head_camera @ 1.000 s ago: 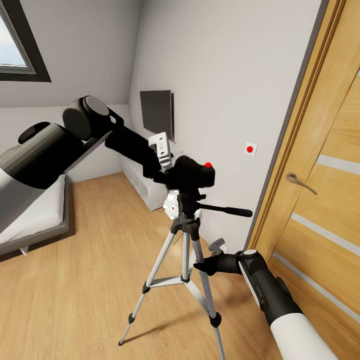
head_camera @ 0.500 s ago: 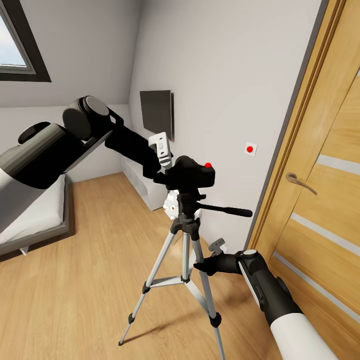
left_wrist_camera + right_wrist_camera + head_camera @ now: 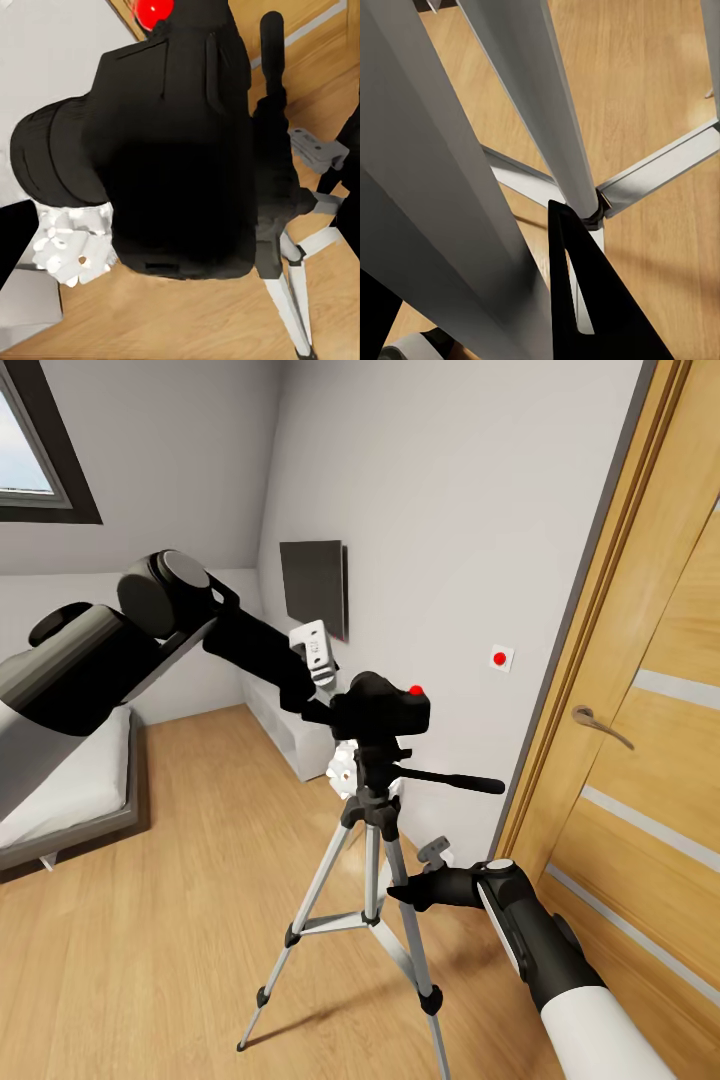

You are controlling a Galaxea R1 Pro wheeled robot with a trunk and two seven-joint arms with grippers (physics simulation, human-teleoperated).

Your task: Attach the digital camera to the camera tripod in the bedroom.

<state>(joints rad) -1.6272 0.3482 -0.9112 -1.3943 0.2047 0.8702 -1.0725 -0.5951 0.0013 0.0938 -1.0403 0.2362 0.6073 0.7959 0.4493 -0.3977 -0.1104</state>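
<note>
The black digital camera (image 3: 385, 710), with its red dot on top, sits on the black head of the camera tripod (image 3: 368, 840). In the left wrist view the camera (image 3: 180, 150) is very close, seen from the side. My left gripper (image 3: 325, 708) is open at the camera's left side, just off its body. The long pan handle (image 3: 455, 782) sticks out to the right. My right gripper (image 3: 398, 893) is low beside a silver tripod leg (image 3: 547, 127), with its fingers (image 3: 577, 300) apart and the leg between them.
A wooden door (image 3: 640, 740) with a lever handle (image 3: 600, 725) stands close on the right. The grey bed (image 3: 70, 790) is at the left, and a low white shelf (image 3: 285, 725) and a dark wall panel (image 3: 315, 588) lie behind the tripod. Wood floor lies open in front.
My left arm has moved only slightly up and to the left, still close beside the camera. The camera stays on the tripod head. The right arm has not moved.
</note>
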